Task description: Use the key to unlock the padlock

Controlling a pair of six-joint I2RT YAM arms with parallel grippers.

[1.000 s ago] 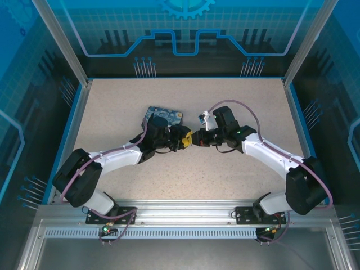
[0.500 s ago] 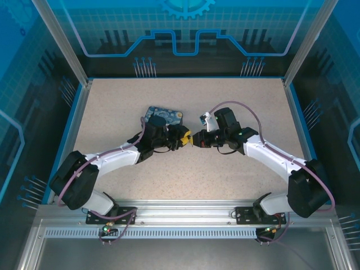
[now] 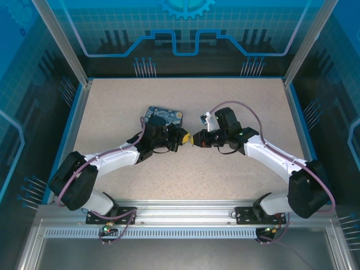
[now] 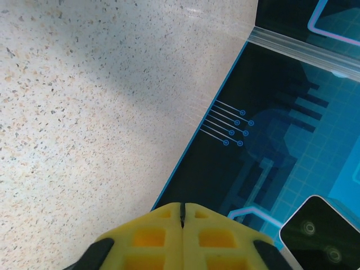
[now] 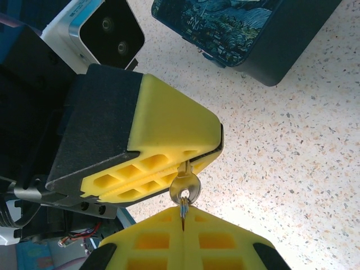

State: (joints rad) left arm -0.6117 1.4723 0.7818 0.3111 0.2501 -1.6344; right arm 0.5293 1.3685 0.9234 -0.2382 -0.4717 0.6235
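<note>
1. Both tools meet tip to tip over the middle of the table (image 3: 225, 174), just near and right of the painted tin (image 5: 225, 25).
2. The right gripper (image 5: 183, 225) is clenched on a thin bluish sliver with a brassy glint, judged to be the small ring on the key's head.
3. The left gripper (image 4: 181, 212) is clamped on a slim stem, read as the key (image 5: 184, 167). A small holed metal loop (image 5: 185, 188) joins the two pieces; it is the key's head.
4. Step in hand, by judgement: handing the key from the right gripper to the left. Keep the left gripper shut on the key, then open the right one, and avoid side load, since so thin a part would likely slip or bend.
</note>
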